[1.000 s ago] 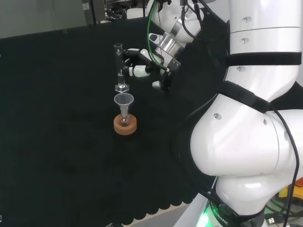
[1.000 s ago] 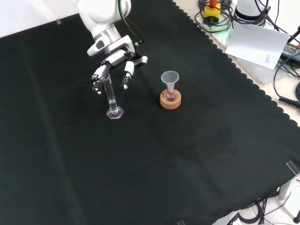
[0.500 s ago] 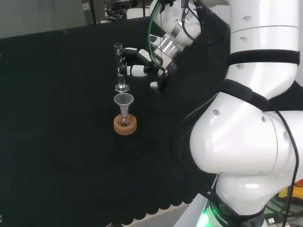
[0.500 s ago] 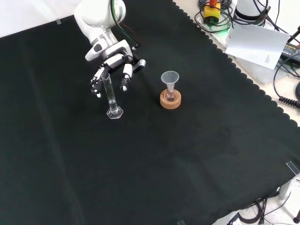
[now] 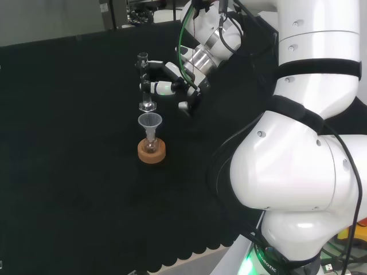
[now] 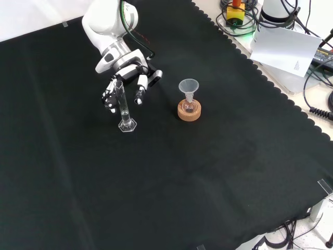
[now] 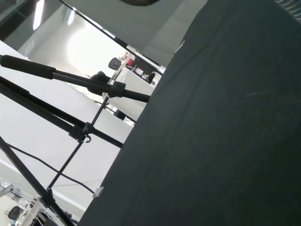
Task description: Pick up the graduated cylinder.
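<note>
Grad. cylinder [image 6: 123, 107] stood upright on cloth [image 6: 208, 172] left of funnel [image 6: 188, 86] in front view, hand [image 6: 126, 78] at its upper tube w/ fingers apart, not clamped: best to close evenly, then lift straight.

Clear, glossy glass graduated cylinder [image 6: 123, 107] — on matt black cloth [image 6: 208, 172]; beside it, a rough cork ring [image 6: 189, 111].

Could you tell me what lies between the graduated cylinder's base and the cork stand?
Nothing: in the front view, bare black cloth separates the graduated cylinder from the cork stand.
</note>
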